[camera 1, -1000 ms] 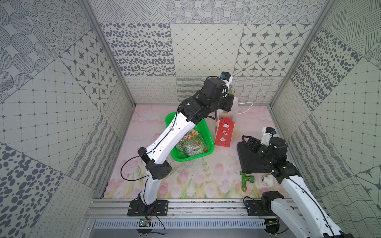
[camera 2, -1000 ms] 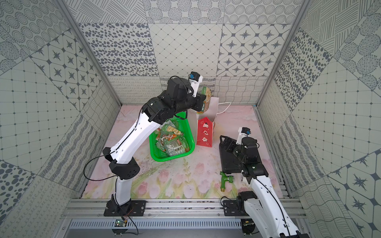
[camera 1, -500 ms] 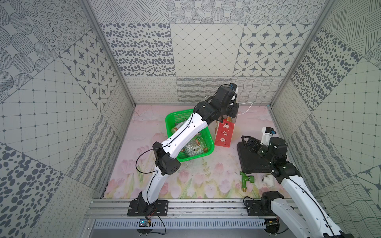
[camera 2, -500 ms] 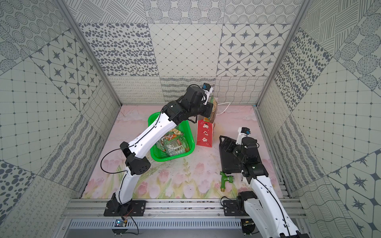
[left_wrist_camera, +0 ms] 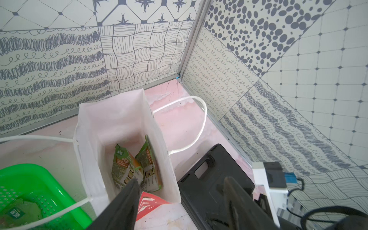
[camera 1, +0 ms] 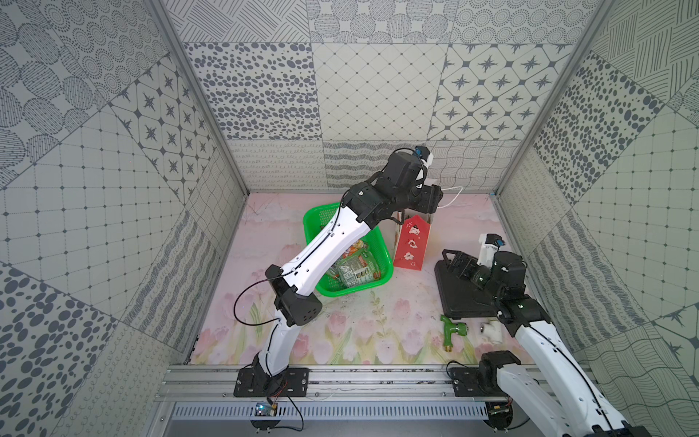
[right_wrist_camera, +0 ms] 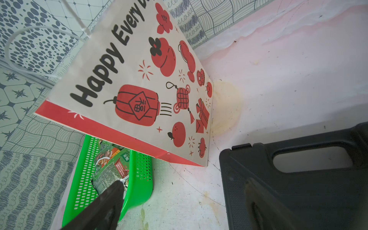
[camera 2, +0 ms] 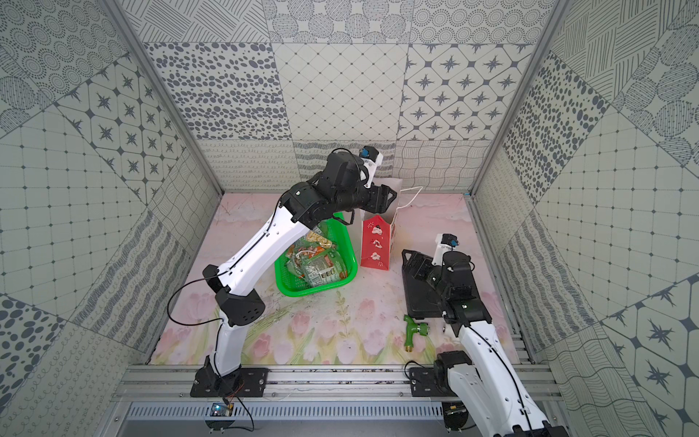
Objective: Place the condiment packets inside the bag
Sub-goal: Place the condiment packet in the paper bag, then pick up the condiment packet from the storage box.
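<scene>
Nearest, a green tap fitting [camera 1: 450, 333] lies on the table [camera 1: 378, 318] just in front of a black case [camera 1: 459, 299]. The right gripper [right_wrist_camera: 184, 185] hangs over the case with its fingers spread wide and empty. Farther back, a green basket [camera 1: 363, 288] holds loose condiment packets [camera 1: 355, 268], just beside the upright bag [camera 1: 410, 246]. Above the bag's mouth the left gripper [left_wrist_camera: 181, 180] is spread, gripping nothing. Two packets [left_wrist_camera: 127, 169] stand inside the bag.

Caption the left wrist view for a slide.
Left gripper, jaws apart, above the upright bag holding two condiment packets; green basket and black case flank it.
</scene>
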You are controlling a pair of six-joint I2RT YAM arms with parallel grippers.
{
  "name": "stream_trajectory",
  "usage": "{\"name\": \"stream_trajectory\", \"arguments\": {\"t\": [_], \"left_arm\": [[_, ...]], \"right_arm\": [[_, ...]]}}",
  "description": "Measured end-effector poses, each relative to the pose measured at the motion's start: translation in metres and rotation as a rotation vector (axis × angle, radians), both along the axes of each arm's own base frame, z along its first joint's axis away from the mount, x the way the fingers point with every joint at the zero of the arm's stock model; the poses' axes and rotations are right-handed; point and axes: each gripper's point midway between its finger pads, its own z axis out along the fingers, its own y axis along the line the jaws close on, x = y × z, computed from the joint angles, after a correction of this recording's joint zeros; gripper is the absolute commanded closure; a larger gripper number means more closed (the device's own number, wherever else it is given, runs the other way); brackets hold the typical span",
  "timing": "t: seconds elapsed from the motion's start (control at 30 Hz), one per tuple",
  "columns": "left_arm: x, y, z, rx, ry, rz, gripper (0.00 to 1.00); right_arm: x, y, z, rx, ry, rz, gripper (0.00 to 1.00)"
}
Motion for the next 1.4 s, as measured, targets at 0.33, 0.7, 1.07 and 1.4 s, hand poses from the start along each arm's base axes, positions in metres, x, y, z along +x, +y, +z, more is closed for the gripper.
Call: {"name": "stream_trajectory", "arguments": {"t": [0.33, 0.7, 1.07, 1.4], "left_arm": [[-0.052, 0.061, -0.042, 0.085, 0.108, 0.031, 0.01], [-0.084, 0.143, -0.128, 0.16, 0.229, 0.182, 0.01], [-0.078, 0.222, -0.228, 0.128, 0.473, 0.423, 0.22], [-0.057, 0.247, -0.285, 0.043, 0.651, 0.527, 0.32]], "right_arm": [[0.0, 0.0, 0.0, 0.0, 0.001, 0.0, 0.03], [0.001, 0.0, 0.001, -0.001, -0.004, -0.003, 0.03], [0.003, 0.001, -0.008, -0.005, 0.001, 0.004, 0.05], [0.004, 0.002, -0.007, -0.007, -0.004, 0.007, 0.06]]}}
